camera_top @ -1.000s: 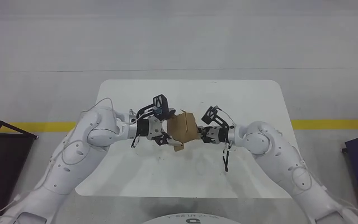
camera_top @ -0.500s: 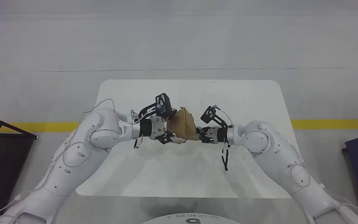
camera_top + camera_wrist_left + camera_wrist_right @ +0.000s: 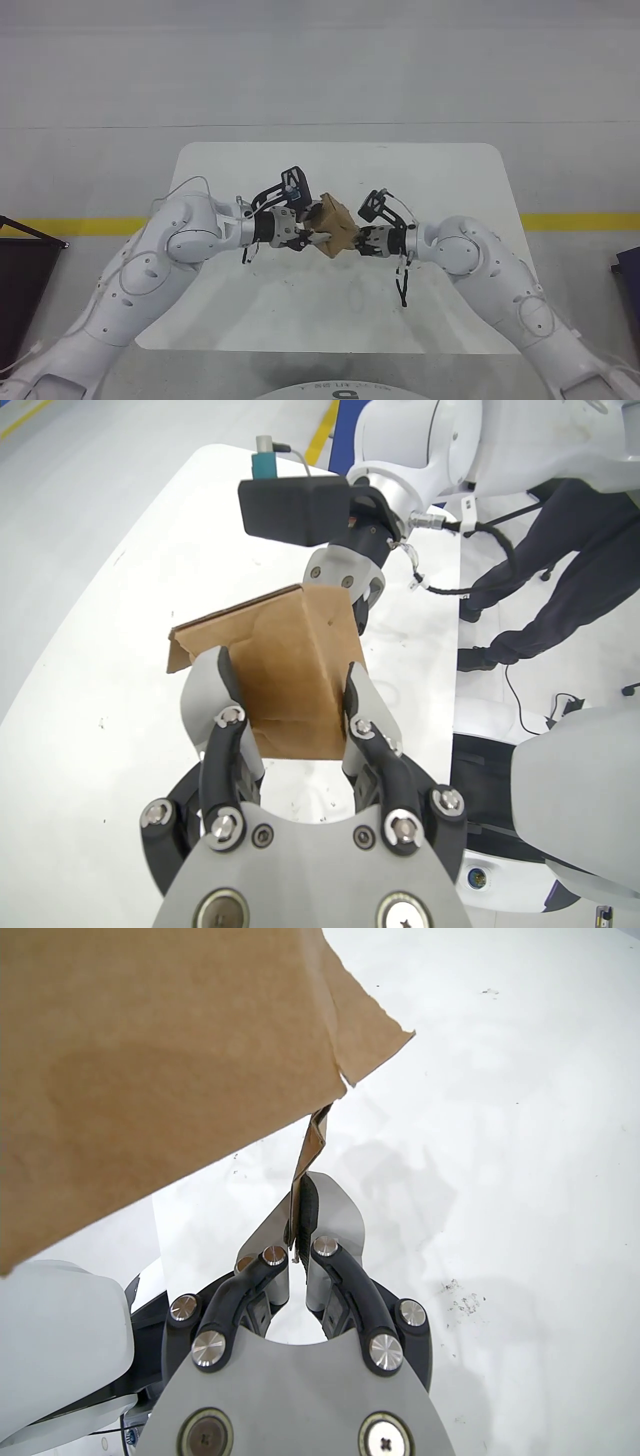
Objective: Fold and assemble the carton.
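Observation:
A brown cardboard carton, partly folded up, is held a little above the middle of the white table between both arms. My left gripper straddles one narrow end of the carton, one finger pressed on each side. My right gripper is shut on a thin flap edge at the opposite end, with the carton's broad panel looming above it. From the left wrist, the right gripper shows behind the carton's far corner. An open flap sticks out on one side.
Bare tabletop surrounds the carton on all sides. A black cable hangs from the right forearm. A person's dark-trousered legs stand beyond the table's edge. A yellow floor line runs behind the table.
The carton has turned and closed into a more compact shape between the grippers. My left gripper has shifted to the right along with it; the right gripper has stayed nearly in place.

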Tool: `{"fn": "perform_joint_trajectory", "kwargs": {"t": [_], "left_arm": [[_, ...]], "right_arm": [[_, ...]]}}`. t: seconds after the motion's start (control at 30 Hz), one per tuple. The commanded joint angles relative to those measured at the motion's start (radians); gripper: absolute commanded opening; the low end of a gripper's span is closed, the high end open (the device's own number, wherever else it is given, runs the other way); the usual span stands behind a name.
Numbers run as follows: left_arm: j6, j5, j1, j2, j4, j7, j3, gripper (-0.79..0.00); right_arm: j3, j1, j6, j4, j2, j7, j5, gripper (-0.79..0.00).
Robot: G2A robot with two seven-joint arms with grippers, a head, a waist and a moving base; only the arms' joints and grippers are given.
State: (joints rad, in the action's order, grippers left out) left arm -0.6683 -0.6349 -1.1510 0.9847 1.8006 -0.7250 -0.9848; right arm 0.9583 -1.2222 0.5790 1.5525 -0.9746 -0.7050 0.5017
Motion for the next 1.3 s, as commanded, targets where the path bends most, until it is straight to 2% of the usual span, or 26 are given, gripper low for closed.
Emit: {"fn": "perform_joint_trajectory", "kwargs": {"t": [0.0, 0.1, 0.23, 0.3, 0.67, 0.9, 1.03, 1.07, 1.1, 1.13, 1.27], "left_arm": [[0.001, 0.000, 0.003, 0.000, -0.002, -0.001, 0.002, -0.372], [0.003, 0.003, 0.006, 0.000, -0.005, -0.003, 0.003, -0.299], [0.006, 0.005, 0.013, 0.001, -0.010, -0.004, 0.006, -0.394], [0.008, 0.005, 0.016, 0.001, -0.012, -0.005, 0.008, -0.406], [0.019, -0.005, 0.021, 0.002, -0.024, -0.007, 0.018, -0.585], [0.025, -0.013, 0.013, -0.001, -0.018, -0.007, 0.009, -0.606], [0.023, -0.012, 0.006, -0.003, -0.010, -0.009, 0.006, -0.545], [0.023, -0.010, 0.005, -0.004, -0.008, -0.009, 0.005, -0.483], [0.022, -0.009, 0.003, -0.004, -0.007, -0.009, 0.004, -0.388], [0.023, -0.006, 0.001, -0.005, -0.006, -0.007, 0.001, 0.000], [0.024, 0.005, -0.008, -0.008, -0.004, 0.010, -0.018, 0.000]], "right_arm": [[0.000, -0.002, -0.001, 0.006, 0.000, 0.003, 0.011, -0.785], [0.000, -0.005, -0.005, 0.020, 0.001, 0.013, 0.042, -0.785], [-0.002, -0.013, -0.019, 0.037, 0.001, 0.025, 0.082, -0.785], [-0.002, -0.018, -0.019, 0.041, 0.001, 0.034, 0.089, -0.785], [0.007, -0.037, 0.000, 0.059, 0.003, 0.074, 0.133, -0.785], [0.018, -0.050, 0.002, 0.063, 0.005, 0.086, 0.142, -0.785], [0.020, -0.055, 0.003, 0.064, 0.006, 0.086, 0.143, -0.785], [0.020, -0.056, 0.002, 0.065, 0.006, 0.086, 0.145, -0.785], [0.020, -0.058, 0.001, 0.065, 0.006, 0.086, 0.144, -0.785], [0.020, -0.058, 0.001, 0.065, 0.005, 0.087, 0.144, -0.785], [0.018, -0.061, 0.000, 0.059, 0.005, 0.092, 0.149, -0.785]]}}
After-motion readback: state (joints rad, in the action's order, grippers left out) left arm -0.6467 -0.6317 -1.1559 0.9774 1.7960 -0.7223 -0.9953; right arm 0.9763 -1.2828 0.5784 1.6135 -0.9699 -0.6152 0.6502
